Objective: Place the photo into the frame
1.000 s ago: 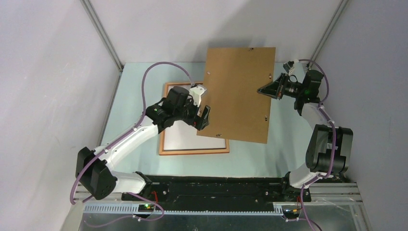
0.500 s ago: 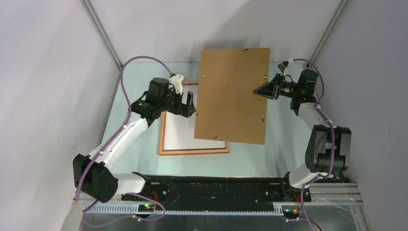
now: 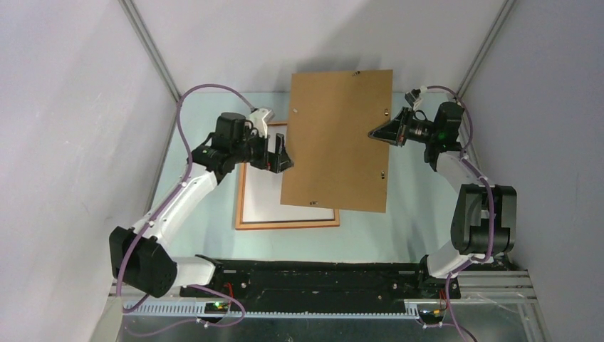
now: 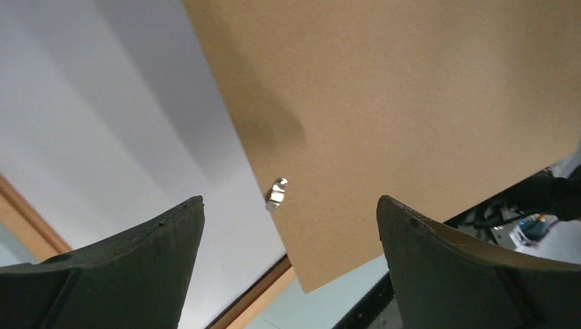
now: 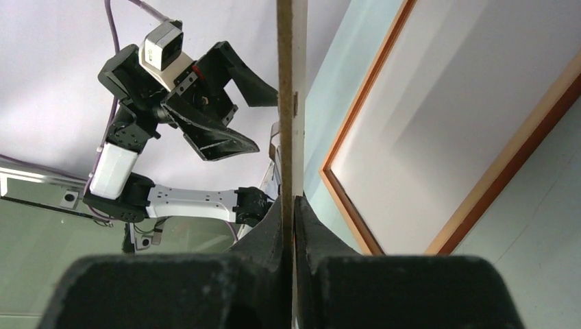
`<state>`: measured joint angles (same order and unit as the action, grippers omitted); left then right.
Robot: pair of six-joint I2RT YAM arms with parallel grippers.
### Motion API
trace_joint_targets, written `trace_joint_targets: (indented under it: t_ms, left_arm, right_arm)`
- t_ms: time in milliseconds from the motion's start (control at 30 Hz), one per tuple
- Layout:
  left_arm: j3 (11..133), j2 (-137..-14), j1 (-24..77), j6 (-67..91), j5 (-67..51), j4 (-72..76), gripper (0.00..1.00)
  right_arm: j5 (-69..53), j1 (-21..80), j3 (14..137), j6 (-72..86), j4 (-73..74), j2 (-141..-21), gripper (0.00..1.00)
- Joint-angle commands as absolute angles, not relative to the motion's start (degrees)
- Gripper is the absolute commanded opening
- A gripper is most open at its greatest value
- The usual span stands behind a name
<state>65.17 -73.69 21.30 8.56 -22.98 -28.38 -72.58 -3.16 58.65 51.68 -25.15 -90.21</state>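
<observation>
The right gripper (image 3: pixel 372 133) is clamped on the right-hand edge of a plain brown rectangular backing board (image 3: pixel 338 135). It holds the board in the air at the centre of the top view, slightly tilted, its top edge against the back wall. In the right wrist view the fingers press flat on both faces of the board's thin edge.

The left gripper (image 3: pixel 276 157) hovers just beside the board's left edge with its fingers spread wide and nothing between them. Its wrist view shows a small metal clip (image 4: pixel 276 192) on that edge.

The thin orange-brown wooden frame (image 3: pixel 285 225) lies flat on the pale green table (image 3: pixel 399 228), centre-left. A white sheet (image 3: pixel 274 196) fills its opening, the photo's blank reverse as far as can be told. The board's lower-left corner overlaps the frame's right side from above. Bare table lies to the right of the frame and along its near edge.
</observation>
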Motion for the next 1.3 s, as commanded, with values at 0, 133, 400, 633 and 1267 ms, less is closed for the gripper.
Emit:
trace_joint_targets:
  t_ms: [0,133,400,633,1267]
  left_arm:
    - [67.1,-75.0,21.3,10.3,-28.9,-26.8,1.00]
    - [66.6,-75.6,22.2,10.4,-29.0,-26.3,1.00]
    - [66.0,-76.2,25.7,9.1,-27.6,-26.1,1.00]
    - [65.9,-76.9,27.0,8.5,-24.6,-26.1,1.00]
    - [65.8,-78.5,28.6,8.1,-21.5,-26.1,1.00]
  right_arm:
    - [-72.5,-2.7,61.9,53.7,-29.3,-90.1,0.00]
    - [-72.2,-2.7,61.9,52.9,-28.4,-89.7,0.00]
    - [-71.5,-2.7,61.9,50.9,-25.8,-89.2,0.00]
    - [-71.7,-2.7,61.9,50.6,-25.3,-88.3,0.00]
    - [-72.0,-3.5,61.9,51.1,-25.1,-87.1,0.00]
